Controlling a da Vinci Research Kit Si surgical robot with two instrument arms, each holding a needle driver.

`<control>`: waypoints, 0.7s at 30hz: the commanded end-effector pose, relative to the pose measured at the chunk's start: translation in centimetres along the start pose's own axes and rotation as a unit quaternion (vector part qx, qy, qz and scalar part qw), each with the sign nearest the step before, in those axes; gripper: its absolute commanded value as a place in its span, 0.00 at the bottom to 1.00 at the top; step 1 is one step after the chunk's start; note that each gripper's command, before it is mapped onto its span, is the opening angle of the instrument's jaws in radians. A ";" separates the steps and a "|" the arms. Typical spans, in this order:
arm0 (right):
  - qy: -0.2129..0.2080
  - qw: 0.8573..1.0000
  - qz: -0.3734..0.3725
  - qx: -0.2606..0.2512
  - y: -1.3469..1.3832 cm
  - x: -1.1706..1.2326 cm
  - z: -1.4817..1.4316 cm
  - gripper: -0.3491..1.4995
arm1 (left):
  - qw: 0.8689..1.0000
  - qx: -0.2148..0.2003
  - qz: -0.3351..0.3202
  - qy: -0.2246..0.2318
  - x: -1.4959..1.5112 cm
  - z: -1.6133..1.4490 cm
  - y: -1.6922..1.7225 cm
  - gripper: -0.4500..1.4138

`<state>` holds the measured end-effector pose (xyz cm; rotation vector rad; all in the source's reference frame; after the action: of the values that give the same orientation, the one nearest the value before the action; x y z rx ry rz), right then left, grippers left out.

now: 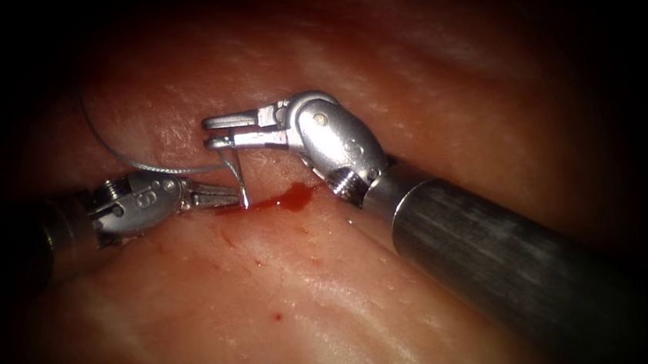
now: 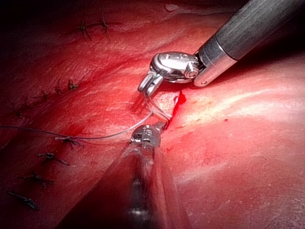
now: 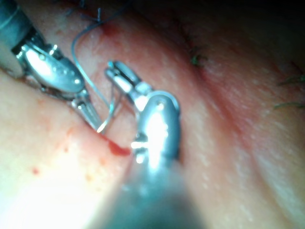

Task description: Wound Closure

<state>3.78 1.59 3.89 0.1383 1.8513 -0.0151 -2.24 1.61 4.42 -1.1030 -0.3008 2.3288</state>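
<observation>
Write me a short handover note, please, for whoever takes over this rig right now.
Right claw: jaws slightly parted; the needle's upper end sits at the lower jaw, grip uncertain.
Left claw: shut at the needle's lower end, by the cut.
Needle: upright between the claws, tip at the tissue; whether it is in I cannot tell.
Thread: trails left over the tissue.
Red fluid lies in the cut.
Done: finished stitches show in the left wrist view.
Left: this cut is open.

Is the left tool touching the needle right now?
Touching. In the endoscope view the left tool meets the needle at its lower end, beside the red fluid. The right tool is at the needle's upper end.
</observation>
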 end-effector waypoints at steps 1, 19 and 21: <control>0.006 1.000 0.001 0.002 0.05 -0.04 0.07 0.00 | 1.000 0.000 0.001 0.001 -0.01 0.08 -0.03 0.00; 0.012 0.987 0.161 -0.023 0.08 0.04 0.03 0.00 | 1.000 0.001 0.001 0.000 -0.01 0.07 0.00 0.00; 0.007 0.983 0.179 -0.029 0.09 0.03 0.03 0.00 | 1.000 0.001 0.001 0.000 -0.01 0.07 0.00 0.00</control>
<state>3.75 1.61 3.85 0.4441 1.8093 0.3055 -2.25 1.59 4.40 -1.1019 -0.2987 2.3290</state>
